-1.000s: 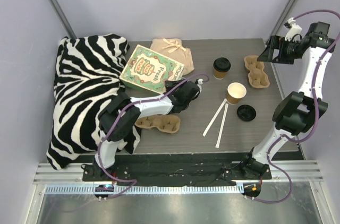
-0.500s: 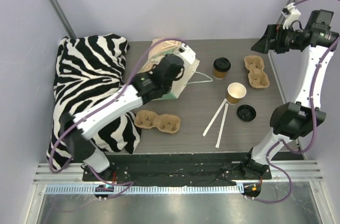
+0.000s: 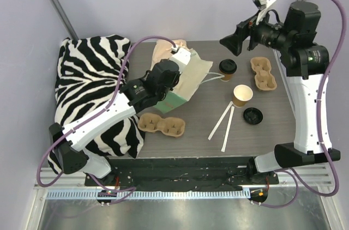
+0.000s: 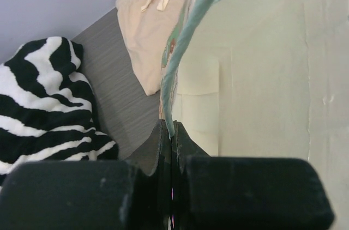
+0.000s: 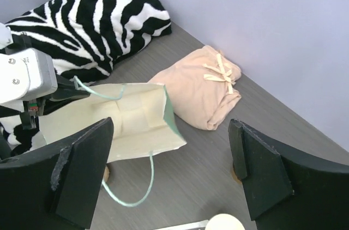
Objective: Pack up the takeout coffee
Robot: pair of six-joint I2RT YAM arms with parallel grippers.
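Observation:
The takeout coffee (image 3: 227, 68), a brown cup with a black lid, stands at the back of the table. My left gripper (image 3: 185, 61) is shut on one green handle (image 4: 180, 50) of a cream paper bag (image 3: 182, 83). It holds the bag tilted, mouth toward the coffee. The bag's inside fills the right half of the left wrist view (image 4: 262, 77) and shows in the right wrist view (image 5: 125, 121). My right gripper (image 3: 232, 42) hangs open and empty high above the table's back, over the coffee. In its own view (image 5: 172, 129) the coffee is hidden behind a finger (image 5: 262, 170).
An open brown cup (image 3: 242, 95) and a loose black lid (image 3: 252, 115) sit right of centre, with two white sticks (image 3: 222, 121). Cup carriers lie at the back right (image 3: 263, 73) and front (image 3: 161, 125). A beige pouch (image 3: 163, 50) lies behind the bag, and a zebra cloth (image 3: 87, 88) to the left.
My left arm has lifted the bag by its handle from flat to tilted with the mouth open. My right arm has swung left from the table's right edge to above the lidded cup.

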